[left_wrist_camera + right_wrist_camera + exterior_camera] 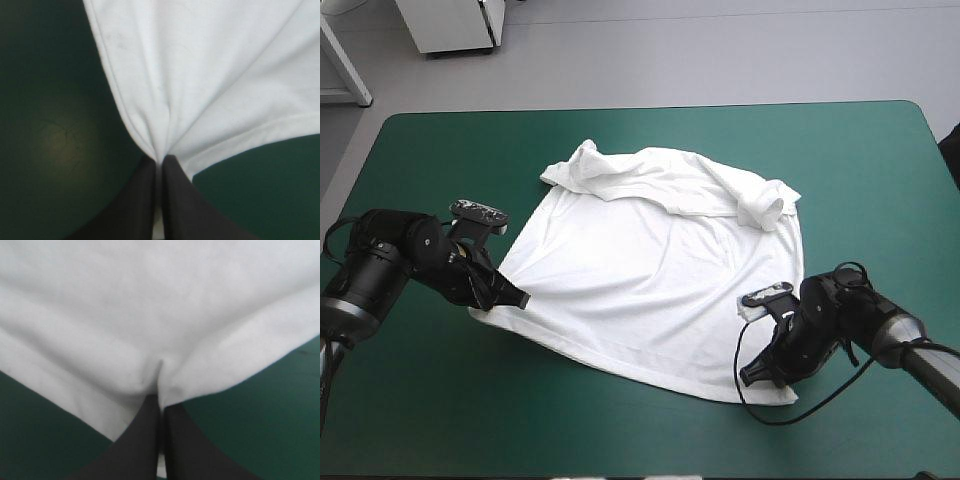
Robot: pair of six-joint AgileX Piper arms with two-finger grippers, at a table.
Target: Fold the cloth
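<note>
The white T-shirt (pixel 655 255) lies spread over the middle of the teal-green table, its collar and sleeves bunched toward the far edge. My left gripper (pixel 520 297) is shut on the T-shirt at its left hem corner; in the left wrist view the T-shirt (pixel 200 80) puckers into folds where the black fingers (pixel 145 200) pinch it. My right gripper (pixel 752 375) is shut on the T-shirt at the near right hem; the right wrist view shows the T-shirt (pixel 150 315) gathered into a crease at the fingers (pixel 180 445).
Bare teal-green cover (pixel 440 390) surrounds the shirt on all sides, widest along the near edge and at the far left.
</note>
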